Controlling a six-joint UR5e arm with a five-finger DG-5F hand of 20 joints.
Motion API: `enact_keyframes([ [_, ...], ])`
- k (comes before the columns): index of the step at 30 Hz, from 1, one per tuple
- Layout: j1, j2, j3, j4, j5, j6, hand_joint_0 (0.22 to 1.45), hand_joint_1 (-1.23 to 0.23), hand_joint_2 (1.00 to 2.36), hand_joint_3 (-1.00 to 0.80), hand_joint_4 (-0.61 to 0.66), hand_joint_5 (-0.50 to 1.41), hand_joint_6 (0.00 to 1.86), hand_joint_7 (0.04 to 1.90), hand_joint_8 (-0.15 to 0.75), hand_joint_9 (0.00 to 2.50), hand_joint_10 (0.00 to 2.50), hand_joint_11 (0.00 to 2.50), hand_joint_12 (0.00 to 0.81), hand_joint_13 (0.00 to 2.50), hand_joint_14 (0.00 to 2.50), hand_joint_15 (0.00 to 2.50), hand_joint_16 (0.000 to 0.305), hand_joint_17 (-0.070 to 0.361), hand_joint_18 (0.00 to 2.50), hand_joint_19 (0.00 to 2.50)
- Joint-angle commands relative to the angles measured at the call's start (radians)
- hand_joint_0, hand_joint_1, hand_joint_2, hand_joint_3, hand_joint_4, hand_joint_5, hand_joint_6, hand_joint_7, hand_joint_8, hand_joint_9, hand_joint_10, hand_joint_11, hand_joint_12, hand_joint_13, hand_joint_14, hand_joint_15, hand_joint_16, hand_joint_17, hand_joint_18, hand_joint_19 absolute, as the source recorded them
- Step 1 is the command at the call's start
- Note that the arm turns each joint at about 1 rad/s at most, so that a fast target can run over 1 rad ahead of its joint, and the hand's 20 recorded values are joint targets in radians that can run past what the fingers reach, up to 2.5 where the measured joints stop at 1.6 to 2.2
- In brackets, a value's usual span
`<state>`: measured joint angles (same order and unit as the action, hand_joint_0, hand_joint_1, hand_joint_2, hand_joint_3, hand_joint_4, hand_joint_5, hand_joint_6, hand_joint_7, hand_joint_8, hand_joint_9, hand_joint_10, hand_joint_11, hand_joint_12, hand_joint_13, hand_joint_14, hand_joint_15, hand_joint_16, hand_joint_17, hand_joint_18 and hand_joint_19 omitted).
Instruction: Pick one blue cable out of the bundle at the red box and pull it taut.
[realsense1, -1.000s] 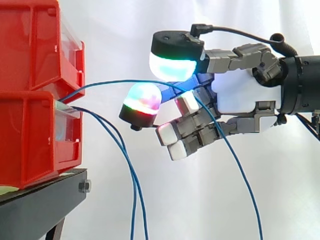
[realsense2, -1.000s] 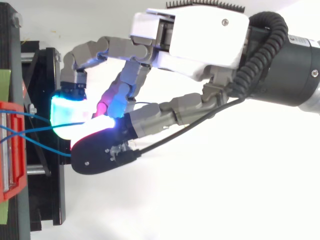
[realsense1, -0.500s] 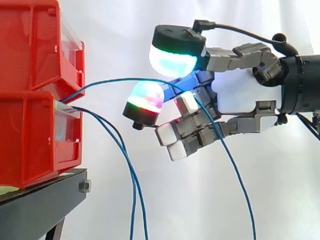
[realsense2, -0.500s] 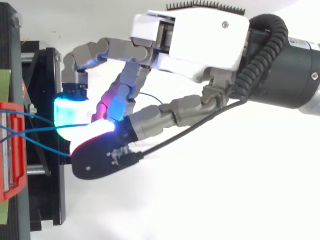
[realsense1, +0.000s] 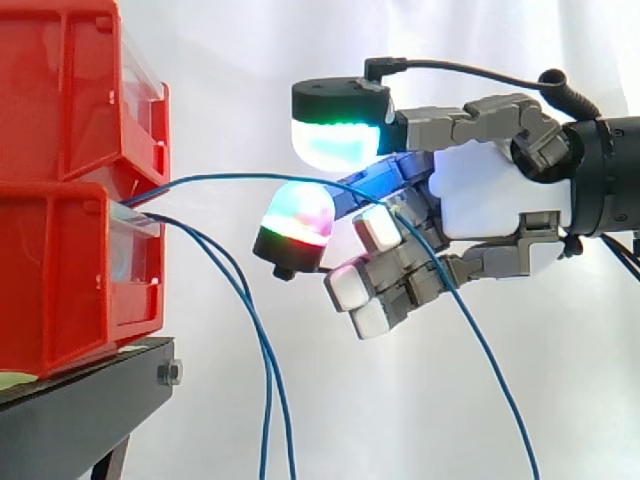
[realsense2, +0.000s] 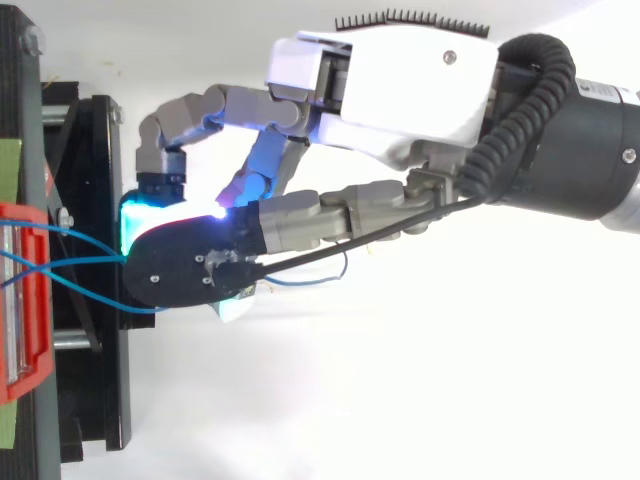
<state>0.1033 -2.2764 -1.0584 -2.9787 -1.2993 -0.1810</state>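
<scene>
You see the hand (realsense1: 500, 200) curled round one blue cable (realsense1: 240, 177), its glowing pads almost meeting, near the red bins (realsense1: 60, 250).

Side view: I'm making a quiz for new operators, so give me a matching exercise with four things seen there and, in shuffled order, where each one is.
Things:
1. red bins
2. black stand
3. blue cable
4. hand

Places:
a. spans from the bins across to the hand, then hangs down
b. stacked at the left edge
c. reaches in from the right edge
d. under the bins, at the lower left

Pairs: 1-b, 2-d, 3-a, 4-c.
</scene>
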Motion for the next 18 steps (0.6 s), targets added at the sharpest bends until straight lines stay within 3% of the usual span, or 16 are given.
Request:
enact_keyframes([
  [1,0.001,0.0,0.0,-0.005,0.0,0.0,0.59,-0.51,1.01,-0.12,0.42,0.06,0.51,1.11,0.402,1.36,0.01,0.28,0.434,1.07,0.01,0.33,0.07,0.158,0.99,0.34],
  [9,0.004,0.006,0.0,-0.005,0.0,0.0,0.58,-0.66,1.01,-0.03,0.43,0.06,0.51,1.15,0.433,1.37,0.01,0.32,0.445,1.09,0.01,0.32,0.072,0.162,1.02,0.32],
  [18,0.006,0.017,0.0,-0.013,0.0,-0.005,0.59,-0.73,1.01,-0.08,0.42,0.05,0.5,1.21,0.433,1.34,0.01,0.37,0.44,1.07,0.01,0.34,0.07,0.158,1.0,0.33],
])
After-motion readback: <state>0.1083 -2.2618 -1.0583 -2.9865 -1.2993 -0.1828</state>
